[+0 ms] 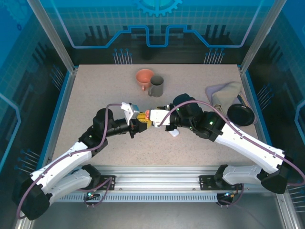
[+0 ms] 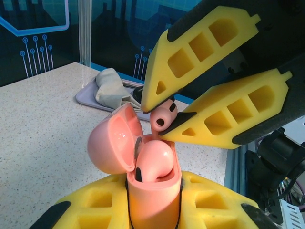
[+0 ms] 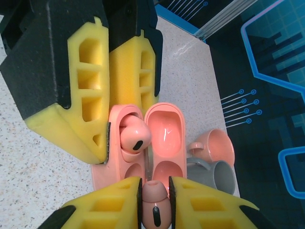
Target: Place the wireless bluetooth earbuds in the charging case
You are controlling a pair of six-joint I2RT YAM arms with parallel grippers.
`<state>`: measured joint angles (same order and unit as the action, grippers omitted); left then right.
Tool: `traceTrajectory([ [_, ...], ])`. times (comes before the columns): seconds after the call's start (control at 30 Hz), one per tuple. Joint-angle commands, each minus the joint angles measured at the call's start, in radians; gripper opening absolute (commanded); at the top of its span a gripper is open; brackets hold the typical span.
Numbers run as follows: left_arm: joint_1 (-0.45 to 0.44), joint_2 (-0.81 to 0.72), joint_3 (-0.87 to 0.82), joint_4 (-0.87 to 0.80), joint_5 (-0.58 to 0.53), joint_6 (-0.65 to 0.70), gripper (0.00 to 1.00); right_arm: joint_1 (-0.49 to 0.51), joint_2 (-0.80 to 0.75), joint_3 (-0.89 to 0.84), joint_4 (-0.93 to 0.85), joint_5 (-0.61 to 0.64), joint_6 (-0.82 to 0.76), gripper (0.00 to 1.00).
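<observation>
Mid-tabletop, where both arms meet:

- **Left gripper** (image 2: 152, 207): fingers are clamped on the body of a salmon-pink charging case (image 2: 153, 193). Its lid (image 2: 114, 143) is swung open.
- **Seated earbud** (image 2: 155, 160): pink, lying in one well of the case.
- **Right gripper** (image 3: 155, 191): fingers pinch a second earbud (image 3: 155, 210), also pink, just over the case's open mouth. Contact with the rim cannot be told.
- **Small white item** (image 1: 174, 133): on the tabletop beneath the right wrist, too small to identify.

Toward the far edge, a pink mug (image 1: 144, 78) stands just beside a grey mug (image 1: 156, 86). Near the far right corner is a tray (image 1: 210, 89) carrying a crumpled cloth (image 1: 228, 90).
</observation>
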<state>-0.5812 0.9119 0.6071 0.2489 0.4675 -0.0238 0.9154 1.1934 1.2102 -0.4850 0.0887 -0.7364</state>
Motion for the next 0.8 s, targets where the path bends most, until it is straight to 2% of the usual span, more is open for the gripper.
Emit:
traceTrajectory([
  [0.0,-0.007,-0.011,0.015,0.031,0.011,0.019,0.0,-0.008,-0.004,0.012,-0.048,-0.063,0.041,0.22],
  [0.77,-0.008,-0.035,-0.033,0.137,0.016,0.032,0.0,-0.035,0.018,0.076,-0.093,-0.146,0.067,0.25],
])
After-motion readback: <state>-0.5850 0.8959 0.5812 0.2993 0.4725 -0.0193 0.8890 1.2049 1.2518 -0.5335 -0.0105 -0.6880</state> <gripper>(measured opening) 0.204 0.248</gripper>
